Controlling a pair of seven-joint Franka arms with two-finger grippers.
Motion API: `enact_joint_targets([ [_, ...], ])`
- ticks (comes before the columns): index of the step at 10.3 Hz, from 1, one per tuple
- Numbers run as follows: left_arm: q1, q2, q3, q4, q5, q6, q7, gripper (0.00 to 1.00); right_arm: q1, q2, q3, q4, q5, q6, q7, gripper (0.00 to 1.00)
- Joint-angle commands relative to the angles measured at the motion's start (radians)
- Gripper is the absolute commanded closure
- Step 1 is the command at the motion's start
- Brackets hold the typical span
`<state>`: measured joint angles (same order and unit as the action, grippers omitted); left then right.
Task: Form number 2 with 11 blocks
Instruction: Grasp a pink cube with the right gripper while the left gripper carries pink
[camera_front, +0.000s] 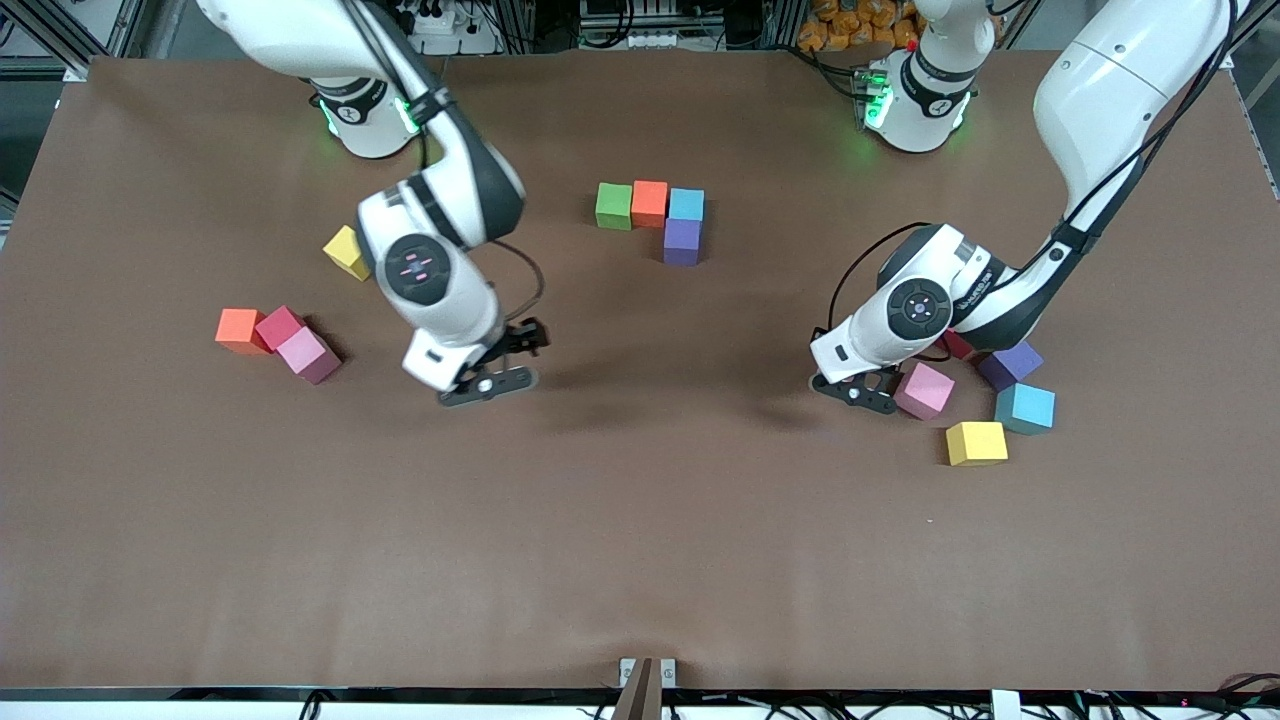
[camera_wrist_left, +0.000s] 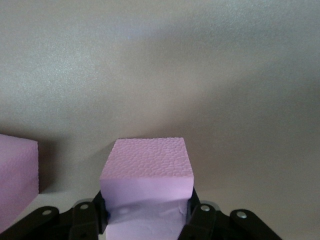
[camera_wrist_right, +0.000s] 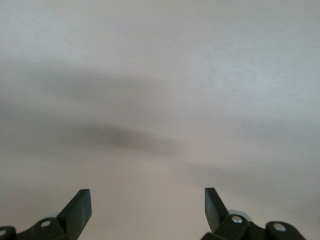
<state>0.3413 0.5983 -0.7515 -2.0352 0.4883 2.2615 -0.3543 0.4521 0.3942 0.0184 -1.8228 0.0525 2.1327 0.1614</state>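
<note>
Left wrist view shows what the front view hides: left pincer (camera_wrist_left: 147, 212) closing on a pink block (camera_wrist_left: 146, 175), fingers by both side faces; a second pinkish face (camera_wrist_left: 17, 180) sits beside it, probably the loose pink block.

Front view, near to far: yellow block (camera_front: 976, 442), light blue block (camera_front: 1025, 408), a loose pink one (camera_front: 923, 389) beside the left pincer (camera_front: 868, 392), low at the counter (camera_front: 640, 560).

Right pincer (camera_front: 490, 384) hangs open over bare counter; right wrist view shows fingers (camera_wrist_right: 77, 210) wide apart.

Started number 2 (camera_front: 655, 218): green, orange, light blue in a row, purple just nearer the camera under the blue.
</note>
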Motion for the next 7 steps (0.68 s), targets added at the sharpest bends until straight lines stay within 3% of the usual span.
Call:
enact_joint_targets([
  [1, -0.057, 0.006, 0.001, 0.045, 0.024, 0.004, -0.104, 0.8, -0.114, -0.153, 0.015, -0.171, -0.014, 0.007, -0.182, 0.0],
  [3, -0.14, 0.008, 0.0, 0.096, 0.01, -0.003, -0.208, 0.81, -0.229, -0.198, 0.012, -0.229, -0.014, 0.009, -0.383, 0.0],
  [7, -0.283, 0.061, 0.0, 0.188, -0.045, -0.003, -0.426, 0.8, -0.236, -0.195, -0.185, -0.298, -0.013, 0.073, -0.777, 0.0],
])
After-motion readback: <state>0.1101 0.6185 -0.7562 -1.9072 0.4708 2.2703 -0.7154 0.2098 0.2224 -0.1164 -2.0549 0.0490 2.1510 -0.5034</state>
